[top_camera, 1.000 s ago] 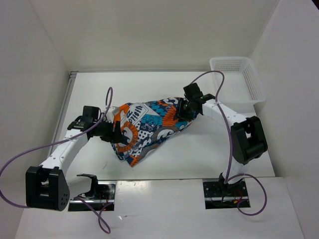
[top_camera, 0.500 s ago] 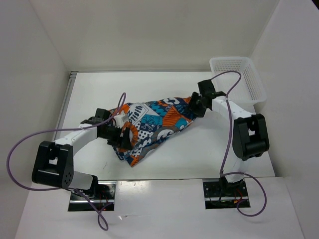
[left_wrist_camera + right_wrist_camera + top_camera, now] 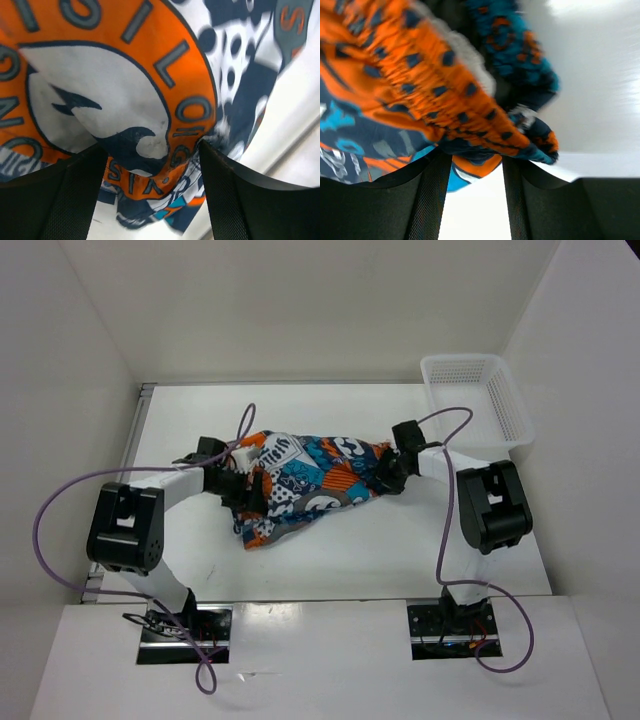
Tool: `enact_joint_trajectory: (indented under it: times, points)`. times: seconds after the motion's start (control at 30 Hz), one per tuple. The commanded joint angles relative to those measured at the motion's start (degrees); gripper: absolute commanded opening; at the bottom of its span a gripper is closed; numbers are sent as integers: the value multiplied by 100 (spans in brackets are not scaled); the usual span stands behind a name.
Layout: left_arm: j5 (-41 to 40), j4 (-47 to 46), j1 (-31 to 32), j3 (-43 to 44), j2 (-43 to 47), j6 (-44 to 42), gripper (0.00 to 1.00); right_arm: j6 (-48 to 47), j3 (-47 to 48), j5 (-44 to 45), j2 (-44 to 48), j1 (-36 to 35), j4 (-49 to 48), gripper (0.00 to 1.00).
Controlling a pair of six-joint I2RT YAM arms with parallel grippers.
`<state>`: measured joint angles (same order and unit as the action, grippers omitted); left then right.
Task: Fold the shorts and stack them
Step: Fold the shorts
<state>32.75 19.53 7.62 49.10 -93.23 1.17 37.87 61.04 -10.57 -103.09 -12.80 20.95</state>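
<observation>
Handling shorts: soft, light, limp, likely to sag | location: bunched mid-table | left pincer: clamped on orange-print edge | right pincer: clamped on gathered waistband | best hold: waistband and hem corners

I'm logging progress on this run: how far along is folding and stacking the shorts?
Nothing looks folded yet: the shorts lie bunched on the table. In hand: the left gripper and the right gripper each pinch one end of them. Left to do: spreading flat, folding, stacking.
</observation>
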Motion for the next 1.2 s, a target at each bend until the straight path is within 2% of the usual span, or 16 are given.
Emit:
enact_joint_trajectory:
  times: [0.0,0.13,0.2,0.33,0.5,0.6,0.63,0.67,0.73,0.77,0.87,0.93,0.97,1.03,1.07,1.17]
  points:
    - [-585,-231,-339,658,-519,-117,81,255,-250,-384,165,-563,-65,50]
    - [-831,120,-795,1530,-644,-117,81,379,162,-332,219,-1172,111,50]
    - [-832,314,-963,2023,-460,-117,81,379,566,-26,358,-1172,400,53]
    - [-570,604,-1507,2227,102,-117,79,204,1085,590,727,-893,849,61]
    - [-445,552,-1903,1262,744,-117,73,19,1156,661,1000,-628,1156,62]
    - [-507,421,-2044,567,798,-117,85,19,806,661,1167,-452,1218,63]
    - [-507,368,-2045,444,798,-117,88,19,692,661,1168,-400,1218,66]
    - [-507,280,-2045,260,798,-117,89,19,473,661,1255,-277,1218,75]
    - [-568,157,-2045,188,640,-117,89,19,243,661,1326,-162,1166,83]
    - [-568,61,-2045,135,579,-117,89,-33,190,661,1326,-109,1166,83]
    - [-481,-63,-2045,135,307,-117,78,-95,137,661,1221,-56,1043,83]
    - [-480,-116,-2045,135,174,-117,64,-95,137,591,1063,-56,816,79]
    - [-428,-116,-2045,187,174,-117,59,-95,137,521,1011,-56,753,74]
    - [-428,-116,-2045,187,121,-117,50,-95,303,416,800,-56,700,69]
    - [-428,-116,-2045,257,121,-117,38,-95,304,311,729,-56,700,66]
    - [-428,-38,-2045,372,121,-117,20,-95,304,-23,579,-56,446,51]
